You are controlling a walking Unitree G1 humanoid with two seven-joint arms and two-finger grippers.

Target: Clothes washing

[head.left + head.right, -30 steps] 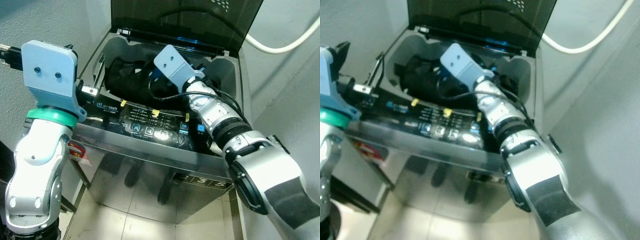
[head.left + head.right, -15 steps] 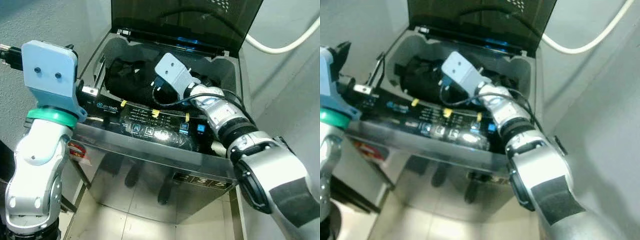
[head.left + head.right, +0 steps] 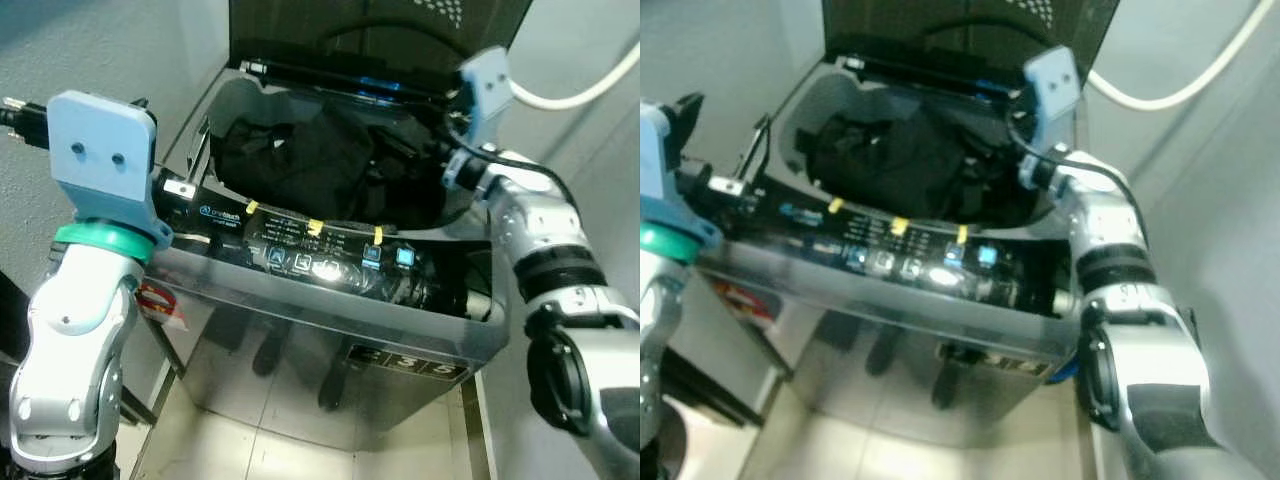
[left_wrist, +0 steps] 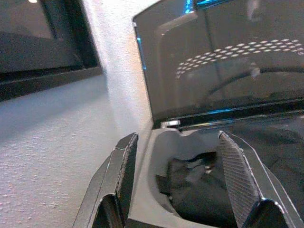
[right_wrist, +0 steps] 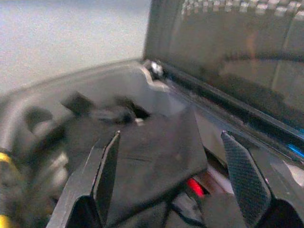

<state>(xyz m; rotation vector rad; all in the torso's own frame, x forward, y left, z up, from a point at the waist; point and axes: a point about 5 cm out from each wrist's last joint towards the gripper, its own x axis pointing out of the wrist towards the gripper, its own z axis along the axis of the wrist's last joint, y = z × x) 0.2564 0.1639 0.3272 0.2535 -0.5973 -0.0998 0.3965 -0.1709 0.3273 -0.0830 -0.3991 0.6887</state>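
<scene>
Loading step looks done: dark clothes point(image 3: 300, 160) lie in the open washing machine point(image 3: 330, 300); right gripper point(image 5: 171, 185) above the drum's right, left gripper point(image 4: 180, 190) near-left, fingers wide, empty; next, closing the lid point(image 3: 380, 25)

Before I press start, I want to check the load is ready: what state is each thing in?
Washing machine lid: open, raised upright.
Black clothes: piled in the drum, heaped up near the opening.
Control panel: lit, blue indicators glowing.
Left claw: open, holding nothing, beside the machine.
Right claw: open, holding nothing, above the clothes.
</scene>
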